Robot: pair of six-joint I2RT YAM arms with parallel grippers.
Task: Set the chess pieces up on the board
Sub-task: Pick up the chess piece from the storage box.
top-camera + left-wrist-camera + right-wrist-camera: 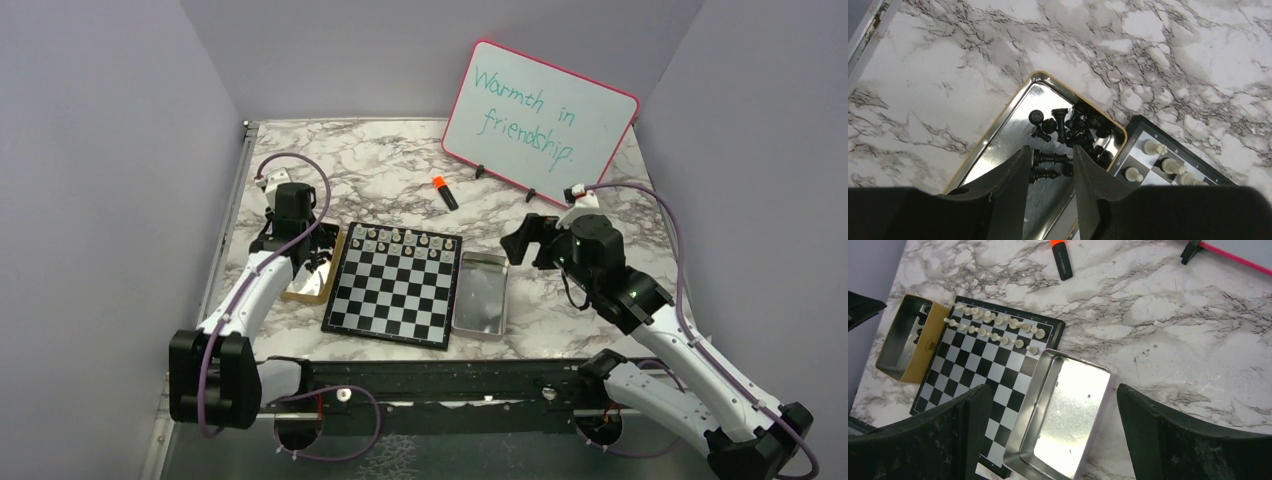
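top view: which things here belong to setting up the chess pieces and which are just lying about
Job: board, white pieces on it, black pieces, gold tray holding them.
Lying about: silver tray, orange-capped marker, whiteboard.

Glossy marble-look worktop (390, 170). Left of the board (395, 290), a mirror-bright gold-rimmed metal tray (998, 145); right of it, a satin silver metal tray (1068, 405).

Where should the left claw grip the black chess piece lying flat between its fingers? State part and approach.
Take the black chess piece by its slim stem, coming down from above: walls of the gold-rimmed metal tray block side approaches. It lies flat, length running finger to finger of the left claw, so probably turn the wrist first.
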